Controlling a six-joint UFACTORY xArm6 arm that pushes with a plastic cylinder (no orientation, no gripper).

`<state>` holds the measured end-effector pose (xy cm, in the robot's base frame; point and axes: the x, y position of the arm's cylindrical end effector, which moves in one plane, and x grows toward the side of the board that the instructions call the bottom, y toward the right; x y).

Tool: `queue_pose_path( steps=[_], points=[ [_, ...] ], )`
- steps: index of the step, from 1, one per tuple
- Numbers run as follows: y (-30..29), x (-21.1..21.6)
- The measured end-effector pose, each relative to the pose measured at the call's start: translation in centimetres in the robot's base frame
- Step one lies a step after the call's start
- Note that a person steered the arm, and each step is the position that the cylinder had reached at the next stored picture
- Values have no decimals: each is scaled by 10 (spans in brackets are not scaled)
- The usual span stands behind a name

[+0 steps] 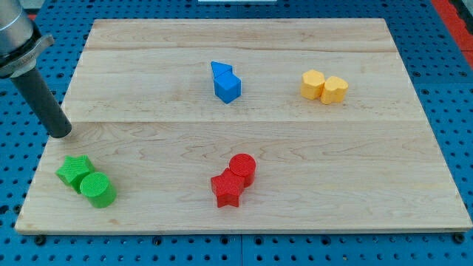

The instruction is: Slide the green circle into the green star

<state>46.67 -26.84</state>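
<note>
Wooden board (244,148) is holding the green circle (98,189), already touching the green star (75,171) near its bottom-left corner; my tip (59,133), a gripperless rod, is hovering above, needing nothing further.

The arm (15,37) runs off the view's top-left corner above the rod. The green circle (98,190) partly covers the green star (75,171).

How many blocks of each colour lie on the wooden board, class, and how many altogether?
Green: 2, the green star and green circle
Blue: 2, the blue blocks
Yellow: 2, the yellow blocks
Red: 2, the red circle and red star
Total: 8
</note>
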Motion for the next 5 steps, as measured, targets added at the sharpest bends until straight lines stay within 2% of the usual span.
queue_pose_path(
  steps=[4, 5],
  points=[
    [0, -9],
    [7, 0]
  ],
)
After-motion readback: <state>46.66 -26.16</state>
